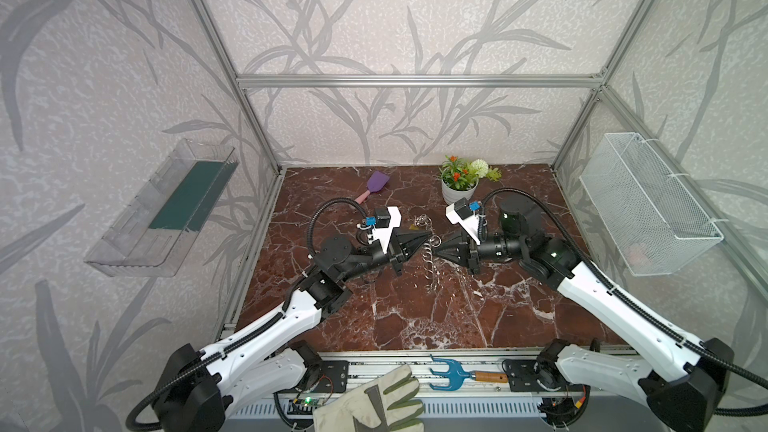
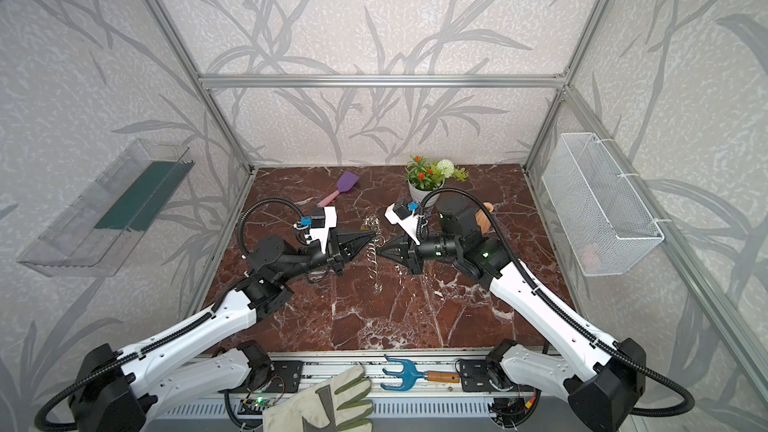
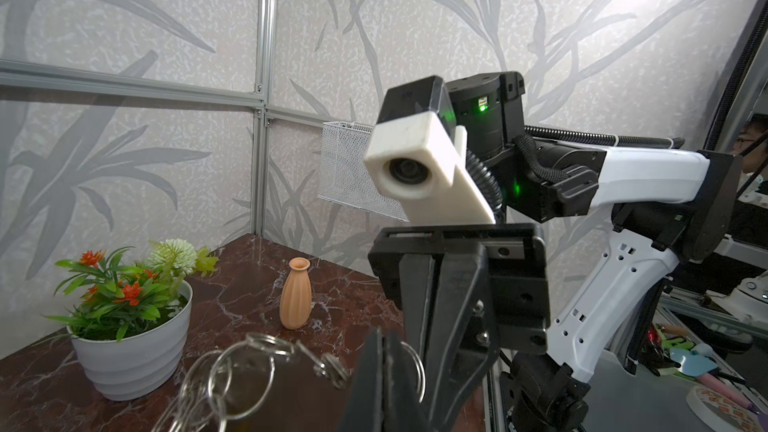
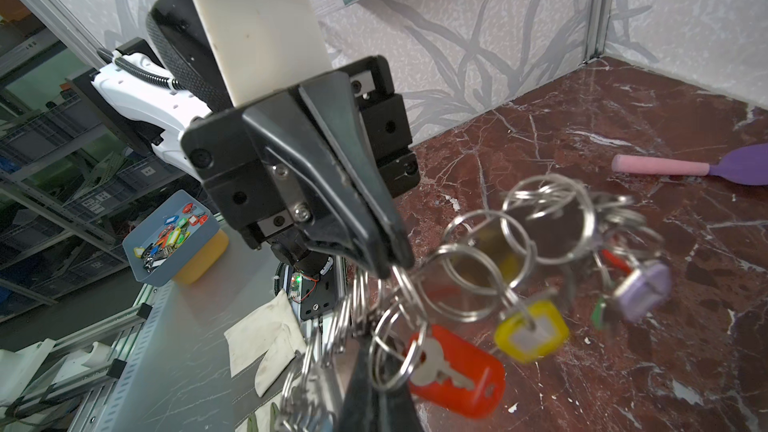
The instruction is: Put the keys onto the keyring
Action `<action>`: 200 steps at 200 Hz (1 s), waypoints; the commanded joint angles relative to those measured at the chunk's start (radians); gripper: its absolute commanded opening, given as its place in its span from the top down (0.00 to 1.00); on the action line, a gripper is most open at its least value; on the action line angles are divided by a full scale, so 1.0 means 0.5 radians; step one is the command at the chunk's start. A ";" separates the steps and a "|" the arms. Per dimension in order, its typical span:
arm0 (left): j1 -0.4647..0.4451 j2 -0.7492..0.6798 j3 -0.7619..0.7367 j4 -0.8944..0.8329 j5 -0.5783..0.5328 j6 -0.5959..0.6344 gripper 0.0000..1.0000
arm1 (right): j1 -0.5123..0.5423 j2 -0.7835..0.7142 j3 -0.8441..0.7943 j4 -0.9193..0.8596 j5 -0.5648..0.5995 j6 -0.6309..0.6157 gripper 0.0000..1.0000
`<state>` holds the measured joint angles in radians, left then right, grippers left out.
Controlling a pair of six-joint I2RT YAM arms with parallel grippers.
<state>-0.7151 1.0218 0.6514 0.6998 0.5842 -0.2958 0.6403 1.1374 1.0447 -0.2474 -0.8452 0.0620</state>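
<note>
both my left fingers [image 1: 417,241] and right fingers [image 1: 449,248] are clenched on the keyring [image 1: 429,261], held above the table [image 1: 415,317], keys [image 4: 457,371] hanging from it. it seems light, floppy and slippery; i would pinch one ring at its rim.

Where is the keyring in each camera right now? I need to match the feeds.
Both top views: the keyring hangs mid-scene between the left gripper and right gripper.
Left wrist: foreground rings, nearer than the potted plant.
Right wrist: close up beside the jaws, key tags dangling.
Shared landmark: the brown marble table.
</note>
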 commanded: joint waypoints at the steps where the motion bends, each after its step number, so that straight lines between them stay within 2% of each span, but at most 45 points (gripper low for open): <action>1: -0.034 -0.018 0.008 0.242 0.024 -0.053 1.00 | 0.034 0.020 0.042 0.024 -0.021 -0.003 1.00; 25: -0.034 -0.035 0.003 0.209 0.019 -0.036 1.00 | 0.030 0.011 0.031 0.024 0.008 0.007 0.99; 32: -0.034 -0.043 -0.003 0.209 0.018 -0.032 1.00 | 0.028 0.006 0.031 0.025 0.013 0.007 0.97; 41: -0.034 -0.054 -0.008 0.205 0.010 -0.027 1.00 | 0.024 -0.006 0.026 0.024 0.042 0.019 0.88; 63: -0.033 -0.082 -0.017 0.170 -0.003 0.001 1.00 | -0.009 -0.047 0.012 0.029 0.117 0.058 0.79; 132: -0.036 -0.098 -0.030 0.164 0.033 -0.006 1.00 | -0.263 -0.296 -0.114 0.174 0.179 0.285 0.66; 170: -0.037 -0.075 -0.026 0.219 0.103 -0.045 1.00 | -0.382 -0.346 -0.237 0.602 -0.094 0.545 0.57; 200: -0.039 -0.077 -0.043 0.296 0.112 -0.117 1.00 | -0.379 -0.303 -0.317 0.907 -0.308 0.707 0.59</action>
<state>-0.7311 0.9951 0.6384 0.7418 0.6228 -0.3119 0.4503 0.9798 0.9146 0.0216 -0.8757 0.3161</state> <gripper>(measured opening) 0.048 0.419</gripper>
